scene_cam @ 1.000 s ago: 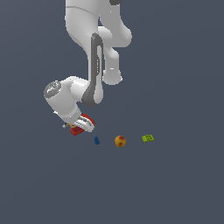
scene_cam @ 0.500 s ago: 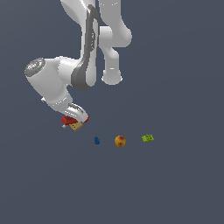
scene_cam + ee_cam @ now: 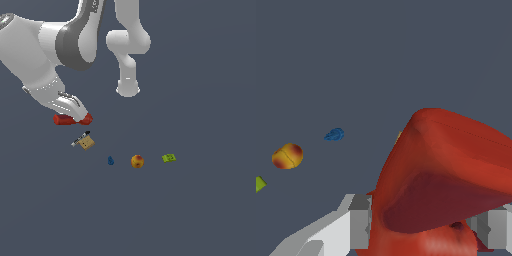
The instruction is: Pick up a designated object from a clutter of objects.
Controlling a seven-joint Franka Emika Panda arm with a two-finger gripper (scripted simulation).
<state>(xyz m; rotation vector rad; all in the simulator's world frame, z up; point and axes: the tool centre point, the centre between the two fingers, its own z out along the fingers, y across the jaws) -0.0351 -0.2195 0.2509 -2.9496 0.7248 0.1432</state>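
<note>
The hand (image 3: 75, 111) is clamped on the red elongated object (image 3: 61, 120), its fingers (image 3: 358, 225) pressing in from either side near the piece's middle, a little toward the end on the exterior view's right. The object hangs roughly level in the grip, both rounded ends sticking out past the fingers, and it appears clear of the surface (image 3: 200, 210), above and apart from the other items. In the wrist view the red piece fills much of the picture, glossy and smoothly curved.

By its look it is a stiff, hard-shelled thing, probably light, and the gloss suggests a slippery skin; a hold close to the middle is the sensible one, since a grip nearer one end would let the long body swing or slide out. Any quick tilt of the wrist is the likeliest way to lose it.

Just below and toward the exterior view's right lies the tan boxy item (image 3: 87, 143) with its black-white stick. Farther along the same line sit the tiny blue piece (image 3: 110, 160), the orange-red ball (image 3: 137, 161) and the green flat block (image 3: 169, 158), all well apart from the hand.
</note>
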